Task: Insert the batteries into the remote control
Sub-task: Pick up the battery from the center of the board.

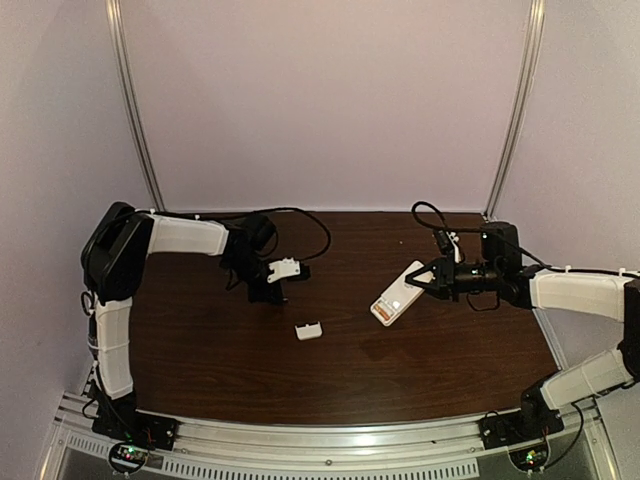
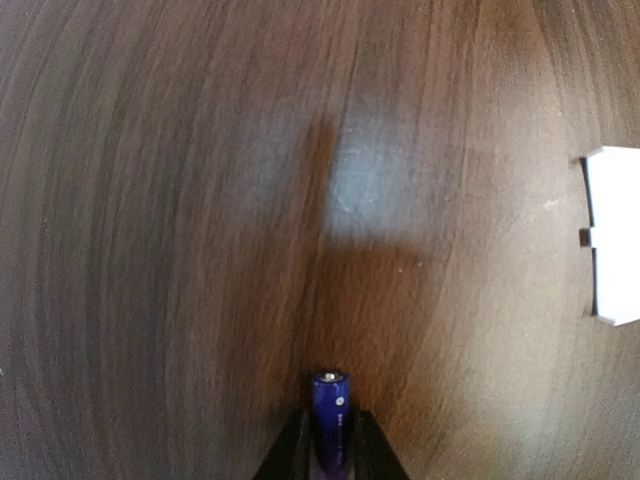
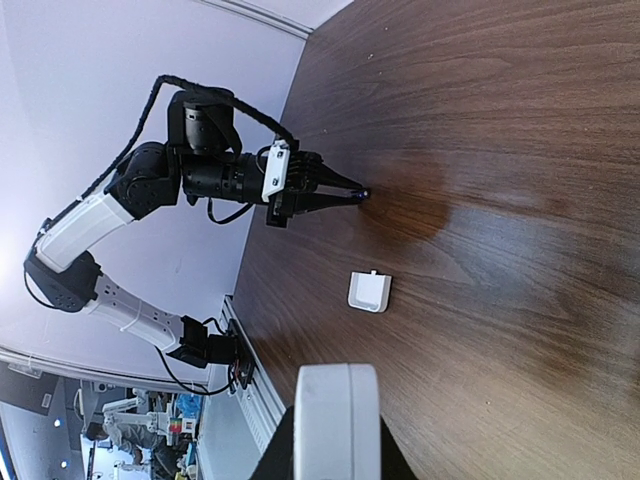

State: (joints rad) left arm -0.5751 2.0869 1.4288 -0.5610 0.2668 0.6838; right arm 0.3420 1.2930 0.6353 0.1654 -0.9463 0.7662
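Note:
My left gripper point(image 1: 270, 296) is shut on the purple battery point(image 2: 331, 410), which stands out between the fingertips just above the wood in the left wrist view; the gripper point(image 2: 331, 445) sits left of centre on the table. My right gripper point(image 1: 413, 283) is shut on one end of the white remote control point(image 1: 396, 296), held tilted over the table's right half. In the right wrist view the remote point(image 3: 337, 415) shows end-on between the fingers. A small orange patch shows on the remote in the top view; I cannot tell whether it is the orange battery.
The plain white cover piece point(image 1: 308, 330) lies on the table between the two grippers, nearer the front; it also shows in the left wrist view point(image 2: 615, 235) and the right wrist view point(image 3: 369, 291). Black cables run behind both arms. An aluminium rail point(image 1: 330, 440) edges the table's front.

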